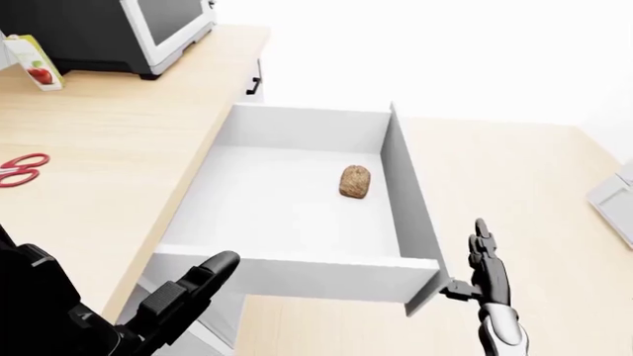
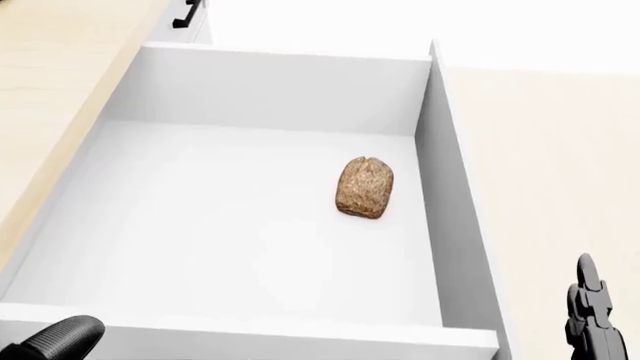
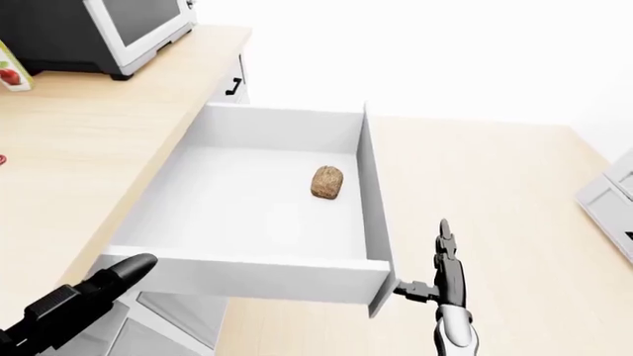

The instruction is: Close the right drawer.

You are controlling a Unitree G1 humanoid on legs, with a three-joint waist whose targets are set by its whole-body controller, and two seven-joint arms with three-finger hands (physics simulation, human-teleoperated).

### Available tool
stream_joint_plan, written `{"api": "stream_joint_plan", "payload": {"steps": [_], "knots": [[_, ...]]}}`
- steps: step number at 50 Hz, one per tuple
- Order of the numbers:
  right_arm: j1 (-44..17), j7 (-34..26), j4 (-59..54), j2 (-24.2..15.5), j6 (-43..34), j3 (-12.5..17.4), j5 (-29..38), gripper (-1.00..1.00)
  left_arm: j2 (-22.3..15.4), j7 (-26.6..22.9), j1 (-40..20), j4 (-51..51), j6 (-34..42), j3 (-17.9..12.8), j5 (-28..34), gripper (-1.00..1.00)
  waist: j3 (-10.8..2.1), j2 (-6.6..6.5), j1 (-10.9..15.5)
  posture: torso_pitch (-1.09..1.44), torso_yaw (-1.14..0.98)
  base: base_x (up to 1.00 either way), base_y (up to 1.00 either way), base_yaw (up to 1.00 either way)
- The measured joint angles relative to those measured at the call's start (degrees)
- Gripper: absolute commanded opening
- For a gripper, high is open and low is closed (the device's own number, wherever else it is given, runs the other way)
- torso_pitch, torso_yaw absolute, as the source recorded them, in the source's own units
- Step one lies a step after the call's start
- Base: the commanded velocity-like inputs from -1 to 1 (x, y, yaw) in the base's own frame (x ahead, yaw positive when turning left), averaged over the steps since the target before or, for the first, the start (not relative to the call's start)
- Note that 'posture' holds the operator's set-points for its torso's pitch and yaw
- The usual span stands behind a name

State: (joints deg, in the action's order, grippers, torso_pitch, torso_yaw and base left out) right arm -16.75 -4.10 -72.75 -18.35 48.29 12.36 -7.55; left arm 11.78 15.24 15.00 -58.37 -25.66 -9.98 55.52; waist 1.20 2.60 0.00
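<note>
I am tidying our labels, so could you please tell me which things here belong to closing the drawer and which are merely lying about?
Belong to the job:
- right drawer, pulled out
- left robot hand
- right robot hand

Lying about:
- bread roll inside the drawer
- red scissors
- microwave
- carton

One drawer [image 1: 297, 271] is standing open at the middle of the left-eye view, and one brown loaf [image 1: 355, 182] is lying inside it. One counter [image 1: 109, 170] is running down the left side. On it, one microwave [image 1: 128, 30] is sitting at the upper left, one carton [image 1: 32, 63] with an apple picture is showing beside it, and one pair of red scissors [image 1: 21, 169] is lying at the left edge. One black handle [image 1: 255, 78] is showing above the drawer. Two hands are showing: the left hand [image 1: 183, 297] at the lower left and the right hand [image 1: 487, 271] at the lower right. One white cabinet [image 1: 615, 196] is peeking in at the right edge.
</note>
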Motion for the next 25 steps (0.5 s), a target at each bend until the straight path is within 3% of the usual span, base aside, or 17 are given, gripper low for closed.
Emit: {"api": "stream_joint_plan", "payload": {"steps": [25], "knots": [[-2.1,-0.7,0.0,0.3,-1.3,-1.1,3.0,1.0,0.2,-0.1,-0.1,0.0,-0.1,0.1,0.2,1.0,-0.43,0.02,-0.2,0.0,0.0,0.0,0.0,0.0]]}}
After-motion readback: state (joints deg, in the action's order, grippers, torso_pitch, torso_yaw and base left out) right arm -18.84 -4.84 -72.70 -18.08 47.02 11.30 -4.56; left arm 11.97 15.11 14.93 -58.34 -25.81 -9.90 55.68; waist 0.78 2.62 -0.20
